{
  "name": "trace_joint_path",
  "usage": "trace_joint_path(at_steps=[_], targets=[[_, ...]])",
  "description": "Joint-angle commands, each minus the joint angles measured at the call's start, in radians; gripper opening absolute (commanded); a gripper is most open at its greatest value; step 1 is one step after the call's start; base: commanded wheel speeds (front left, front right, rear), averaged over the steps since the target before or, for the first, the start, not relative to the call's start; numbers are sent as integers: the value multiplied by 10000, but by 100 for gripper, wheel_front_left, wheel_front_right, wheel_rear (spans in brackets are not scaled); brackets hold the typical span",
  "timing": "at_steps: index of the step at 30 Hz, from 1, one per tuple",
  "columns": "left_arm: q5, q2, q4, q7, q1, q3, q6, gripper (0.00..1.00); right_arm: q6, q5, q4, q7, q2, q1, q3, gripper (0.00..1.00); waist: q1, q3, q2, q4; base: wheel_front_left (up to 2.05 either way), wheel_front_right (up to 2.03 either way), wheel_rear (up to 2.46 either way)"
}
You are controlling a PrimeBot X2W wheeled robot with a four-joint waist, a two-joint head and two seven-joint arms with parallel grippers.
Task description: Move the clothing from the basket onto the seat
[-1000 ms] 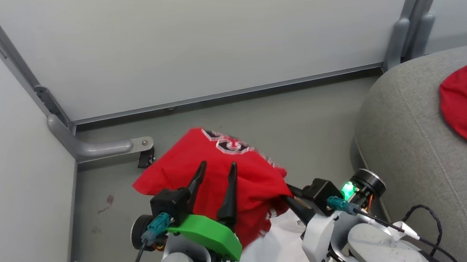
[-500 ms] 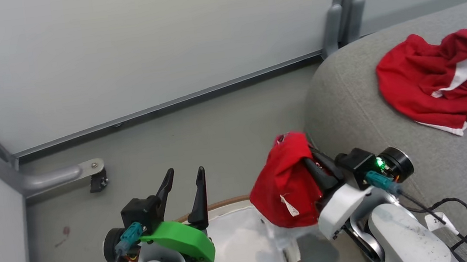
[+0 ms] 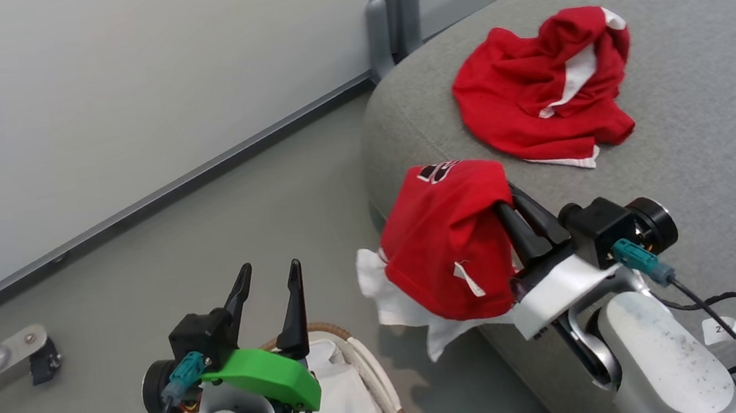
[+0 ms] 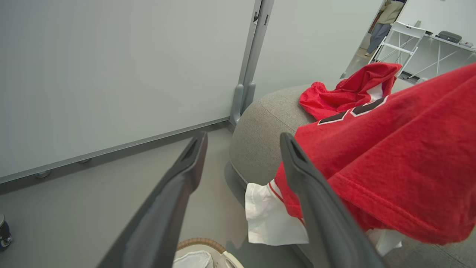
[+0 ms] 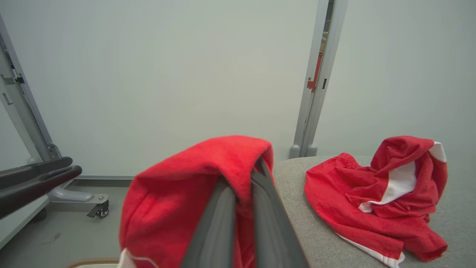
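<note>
While right claw (image 3: 507,208) pinches one jersey (image 3: 444,239) | left claw (image 3: 270,269) gapes, empty | one striped garment (image 3: 529,98) on seat (image 3: 714,139)

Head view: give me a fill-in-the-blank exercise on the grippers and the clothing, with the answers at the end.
1. The right gripper is ____ on the jersey.
2. The left gripper, by the basket, stands ____ and holds nothing.
3. The striped garment lies on the seat; its stripe is ____.
Missing words: shut; open; white.
</note>
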Motion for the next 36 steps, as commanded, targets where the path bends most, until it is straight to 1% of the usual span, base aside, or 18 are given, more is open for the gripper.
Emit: trace_joint_path(at_steps=[1,4,8,11,14,21,26,31,36], targets=[[168,50,-26,6,50,58,-48,100,-14,-36,-155,-20,-27,-85,-148,0,0,292,-1,-1055,0,0,0],[223,50,-35,6,42,84,-64,100,-14,-74,-387,-20,-92,-236,-437,0,0,380,-1,-1377,0,0,0],[313,55,77,8,-223,-73,-149,100,-14,-264,-829,-20,-474,-612,-995,0,0,672,-1,-1491,0,0,0],[433,56,144,6,-326,-95,-190,100,-14,-460,-1071,-20,-942,-1178,-1250,0,0,931,-1,-1530,0,0,0],[632,56,138,6,-347,-60,-248,100,-14,-680,-1126,-20,-1571,-2067,-1323,0,0,1211,-1,-1548,0,0,0],[1141,76,184,6,-719,-31,-377,100,-14,-1174,-758,-18,-3058,-4461,-1879,0,0,2185,-1,-1048,0,0,0],[1413,148,99,6,-1196,-146,-451,100,-14,-1638,82,-18,-3865,-6299,-2448,0,0,3056,-1,-591,0,0,0],[1483,204,22,7,-1620,-296,-487,100,-14,-2217,684,-15,-4188,-7432,-3006,0,0,3799,-1,-214,0,0,0],[1502,257,-75,7,-1956,-410,-507,100,-14,-2857,1582,-12,-4102,-7749,-3650,0,0,4361,-1,113,0,0,0]])
